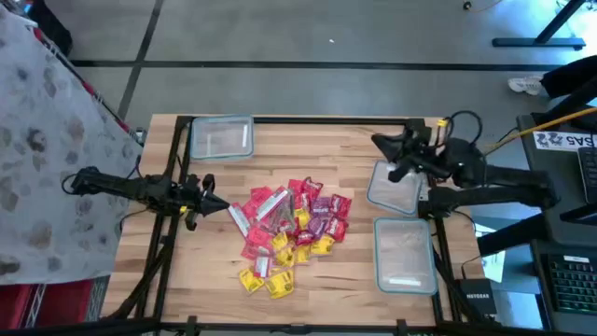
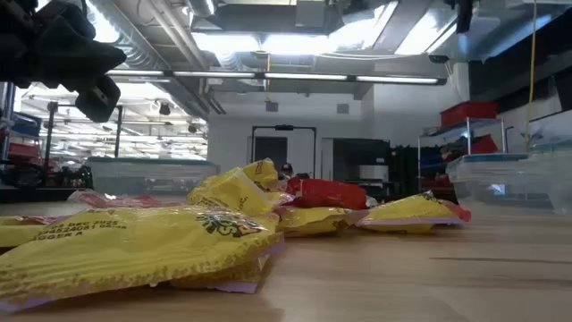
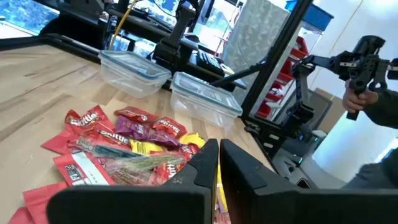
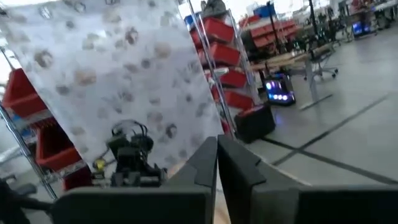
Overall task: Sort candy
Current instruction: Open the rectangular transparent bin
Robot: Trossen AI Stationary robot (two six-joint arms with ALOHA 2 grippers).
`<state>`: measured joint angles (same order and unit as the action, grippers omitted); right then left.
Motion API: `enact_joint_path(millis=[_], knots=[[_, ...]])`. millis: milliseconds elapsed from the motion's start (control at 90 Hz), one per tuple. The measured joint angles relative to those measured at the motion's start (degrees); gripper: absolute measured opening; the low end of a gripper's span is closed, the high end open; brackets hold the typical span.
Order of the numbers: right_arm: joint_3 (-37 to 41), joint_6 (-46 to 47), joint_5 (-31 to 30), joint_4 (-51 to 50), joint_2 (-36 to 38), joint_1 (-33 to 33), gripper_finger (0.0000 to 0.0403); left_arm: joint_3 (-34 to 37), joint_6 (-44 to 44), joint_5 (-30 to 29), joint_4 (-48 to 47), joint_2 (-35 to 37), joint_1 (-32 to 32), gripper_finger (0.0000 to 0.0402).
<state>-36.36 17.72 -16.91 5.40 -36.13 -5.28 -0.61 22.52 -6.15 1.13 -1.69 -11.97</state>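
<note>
Around the candy (image 1: 287, 231), three clear containers (image 1: 221, 138) hold none.

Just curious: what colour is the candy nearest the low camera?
Yellow candy, with dark print; clearest in the low view.

"Skittles" readable in white on red candy packets (image 3: 87, 118) in the left wrist view, again on a neighbouring red packet (image 3: 166, 126). Dark print on the nearest yellow packet (image 2: 134, 246) in the low view, too blurred to spell out. "5A5"-like characters, seen upside down, on a white label (image 1: 564, 140) at the right edge of the high view. "KEYGEAR"-like small white lettering on a black box (image 1: 477, 294) below the surface's right corner, not sure.
</note>
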Motion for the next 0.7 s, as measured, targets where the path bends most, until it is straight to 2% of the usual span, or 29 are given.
enact_joint_path(millis=[89,189,289,411,489,600,656,700], knots=[[0.0,0.0,0.6,-0.2,-2.0,0.0,0.0001,0.0,-1.7,-1.4,0.2,0.0,0.1,0.0],[0.0,0.0,2.7,0.0,-3.7,0.0,0.0001,0.0,-2.8,-11.8,4.0,-0.3,1.0,0.0],[0.0,0.0,5.7,-0.1,-5.1,0.0,0.0001,0.0,-1.4,-20.6,17.8,-0.3,2.2,0.0],[0.0,0.0,9.4,0.0,-5.4,0.0,0.0001,0.0,-0.6,-28.1,37.0,-0.3,3.8,0.0],[0.0,0.0,10.1,0.0,-5.4,0.0,0.0001,0.0,2.1,-28.7,45.7,-0.3,4.5,0.0],[0.0,0.0,10.0,0.0,-5.4,0.0,0.0001,0.0,12.4,-30.4,56.0,-0.4,5.4,0.0],[0.0,-0.2,8.9,-0.2,-5.4,0.0,0.0001,-0.5,16.9,-30.3,58.1,-0.7,6.1,0.0],[0.0,-0.1,7.9,-0.8,-5.4,0.0,0.0001,-2.2,17.5,-27.0,56.9,-1.4,6.5,0.0]])
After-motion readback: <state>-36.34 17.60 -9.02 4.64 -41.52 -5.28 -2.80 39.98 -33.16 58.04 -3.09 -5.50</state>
